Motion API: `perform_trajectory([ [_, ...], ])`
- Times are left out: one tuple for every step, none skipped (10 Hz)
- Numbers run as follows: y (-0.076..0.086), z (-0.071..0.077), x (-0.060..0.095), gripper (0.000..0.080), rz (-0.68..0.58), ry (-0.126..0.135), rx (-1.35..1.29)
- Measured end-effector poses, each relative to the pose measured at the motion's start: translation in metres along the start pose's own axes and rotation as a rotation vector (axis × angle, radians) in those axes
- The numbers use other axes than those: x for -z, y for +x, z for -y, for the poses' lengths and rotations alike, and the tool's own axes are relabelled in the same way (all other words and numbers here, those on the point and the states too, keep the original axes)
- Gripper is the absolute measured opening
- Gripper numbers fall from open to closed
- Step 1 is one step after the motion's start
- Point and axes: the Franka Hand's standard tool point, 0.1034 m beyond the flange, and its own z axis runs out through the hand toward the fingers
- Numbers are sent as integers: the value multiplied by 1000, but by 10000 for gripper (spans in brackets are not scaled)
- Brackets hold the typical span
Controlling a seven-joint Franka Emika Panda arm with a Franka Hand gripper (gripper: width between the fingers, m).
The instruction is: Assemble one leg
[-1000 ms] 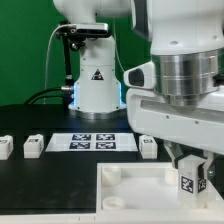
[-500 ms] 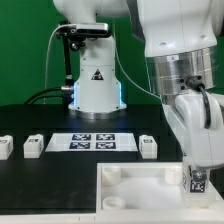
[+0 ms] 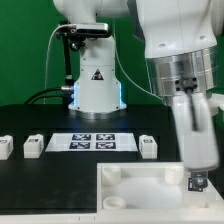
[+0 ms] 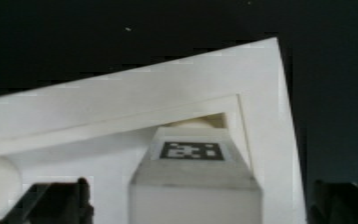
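Note:
My gripper (image 3: 196,172) hangs at the exterior view's right, open around a leg (image 3: 196,181), a small white block whose marker tag faces the exterior camera, partly hidden by a finger. The leg stands upright over the near right corner of the large flat white square part (image 3: 130,188). In the wrist view the leg (image 4: 194,165) stands with its tag facing the camera, its far end at a corner socket of the square part (image 4: 87,120). My gripper (image 4: 194,208) has its dark fingers (image 4: 60,203) on either side of the leg. Whether the leg's end sits in the socket is hidden.
Three more legs lie in a row on the black table: two at the exterior view's left (image 3: 4,147) (image 3: 33,147) and one further right (image 3: 148,147). The marker board (image 3: 92,142) lies between them. The arm's white base (image 3: 95,85) stands behind.
My gripper has turned about its vertical axis and shifted slightly to the exterior view's right. The leg's tag, first facing the exterior camera, still faces it, partly hidden by a finger.

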Motion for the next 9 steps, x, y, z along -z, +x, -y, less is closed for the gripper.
perform_trajectory([
  [-2,-2,-1,640,1,-8,80],
  [-4,-4,-2,647,2,-15,170],
  [-6,-5,-2,647,-2,-17,304],
  [-4,-4,-2,649,-2,-17,421],
  [-4,-4,-2,649,-2,-17,512],
  [-4,-4,-2,649,-1,-17,641],
  [-3,-4,-2,649,0,-18,762],
  [-1,-5,-1,649,-4,-44,950],
  [2,-3,2,649,-6,-51,1106],
])
